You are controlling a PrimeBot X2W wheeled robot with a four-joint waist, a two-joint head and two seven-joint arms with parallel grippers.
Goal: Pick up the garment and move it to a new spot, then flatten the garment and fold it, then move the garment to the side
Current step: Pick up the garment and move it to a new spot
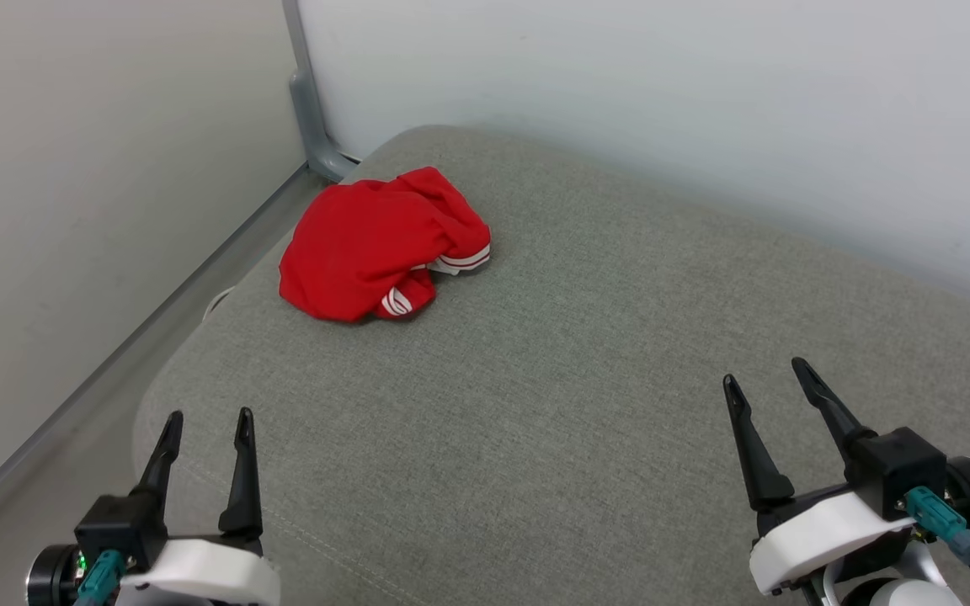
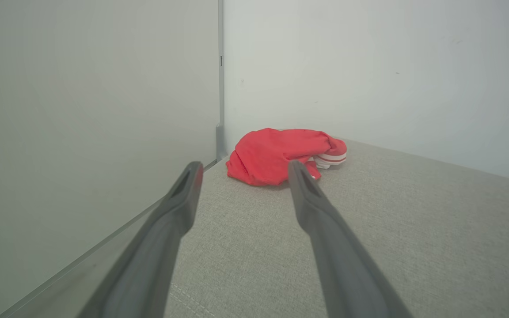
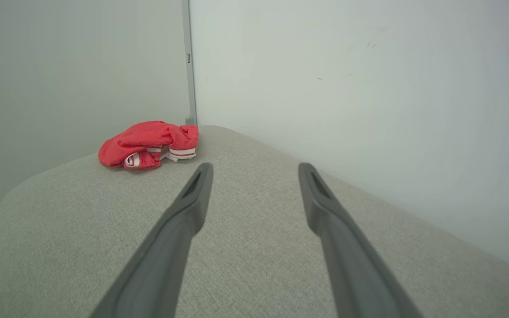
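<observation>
The garment (image 1: 371, 244) lies bunched in a bright red heap near the far left corner of the grey cushion, its white striped cuffs poking out on the right side. It also shows straight ahead in the left wrist view (image 2: 276, 154) and at the upper left in the right wrist view (image 3: 144, 143). My left gripper (image 1: 207, 418) hovers open at the near left, well short of the garment, nothing between its fingers. At the near right my right gripper (image 1: 767, 372) stands open and empty, far from the garment.
The grey fabric cushion (image 1: 586, 379) fills most of the scene, its rounded left edge (image 1: 157, 396) dropping to a pale floor. Pale walls close in at the back and left, meeting at a grey corner post (image 1: 308, 101).
</observation>
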